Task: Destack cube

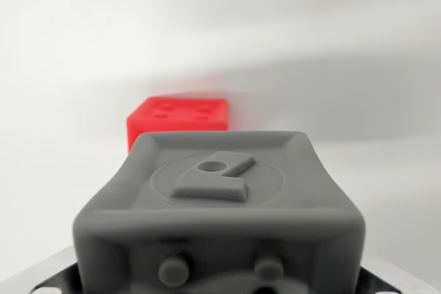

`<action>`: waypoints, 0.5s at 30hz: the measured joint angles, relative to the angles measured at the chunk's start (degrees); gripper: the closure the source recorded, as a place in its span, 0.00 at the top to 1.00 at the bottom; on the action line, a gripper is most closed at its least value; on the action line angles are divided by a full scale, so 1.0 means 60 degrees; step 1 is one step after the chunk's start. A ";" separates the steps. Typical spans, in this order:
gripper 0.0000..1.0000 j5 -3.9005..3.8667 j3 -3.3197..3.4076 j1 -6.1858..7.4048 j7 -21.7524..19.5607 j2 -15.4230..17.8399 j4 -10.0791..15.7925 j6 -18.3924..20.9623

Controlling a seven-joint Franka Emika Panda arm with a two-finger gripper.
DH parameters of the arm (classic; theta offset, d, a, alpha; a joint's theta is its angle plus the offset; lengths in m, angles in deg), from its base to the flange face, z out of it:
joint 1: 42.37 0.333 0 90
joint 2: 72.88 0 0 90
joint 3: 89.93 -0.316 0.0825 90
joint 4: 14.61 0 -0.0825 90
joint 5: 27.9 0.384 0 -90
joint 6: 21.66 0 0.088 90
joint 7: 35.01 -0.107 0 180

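At the wrist view's lower left corner, a sliver of dark plate with a pale metal edge is cut off by the frame; its match sits at the lower right corner, equally clipped. Both are too blurred to identify further.

Centre foreground: a grey moulded block fills the lower half of the view. It is part of the gripper or something held close under the camera; cannot tell which. Its top face carries a raised circular ring with an embossed tab and a small round hole. Two round studs show on its near face, and the bottom edge runs out of frame. The fingers themselves are not visible, so whether they are apart, together or clamped on anything cannot be told.

Arm pose: the camera looks forward at a shallow angle along the white table, low to the surface.

Red cube: lies on the table behind the grey block, slightly left of centre. Its lower right portion is hidden by the block. The top face shows small round dimples in two groups. The image is soft here; edges appear upright and square. No second cube is discernible beneath or beside it in this view. The table's edges are not in frame.
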 joint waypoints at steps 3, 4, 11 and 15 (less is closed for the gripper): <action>0.00 0.0000 0.0086 -0.0065 0.0109 0.0006 -0.0017 0.0023; 0.00 0.0000 0.0099 -0.0076 0.0126 0.0007 -0.0020 0.0027; 0.00 0.0000 0.0271 -0.0210 0.0360 0.0009 -0.0074 0.0087; 0.00 -0.0001 0.0380 -0.0299 0.0501 0.0009 -0.0120 0.0136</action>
